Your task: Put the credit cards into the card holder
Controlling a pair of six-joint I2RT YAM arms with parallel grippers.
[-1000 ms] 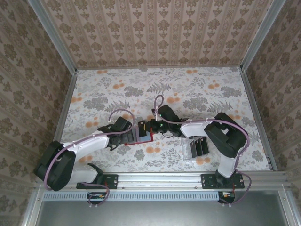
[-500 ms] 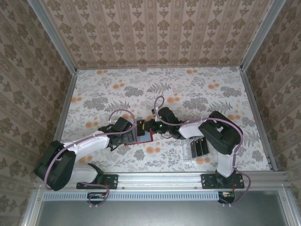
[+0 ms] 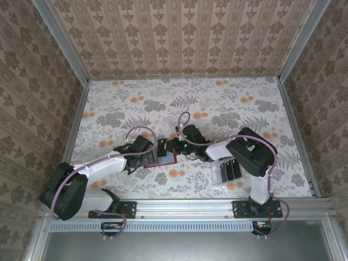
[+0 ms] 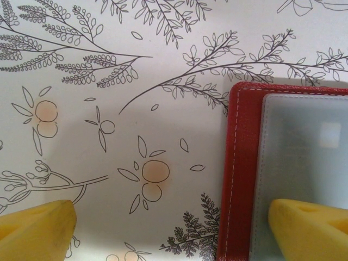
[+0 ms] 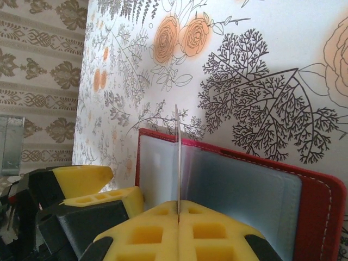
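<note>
One credit card (image 5: pixel 178 157), clamped in right jaws, overhangs card holder (image 5: pixel 321 217).

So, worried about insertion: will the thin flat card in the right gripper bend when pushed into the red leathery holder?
Probably not: the thin flat card stands straight from the shut right gripper. Being so thin, it seems light and may slip. The red leathery card holder lies open and might slide.

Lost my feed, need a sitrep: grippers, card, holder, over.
Left gripper open, one finger over open card holder. Right gripper shut on credit card, edge-on over the pocket. Nothing blocking seen.
</note>
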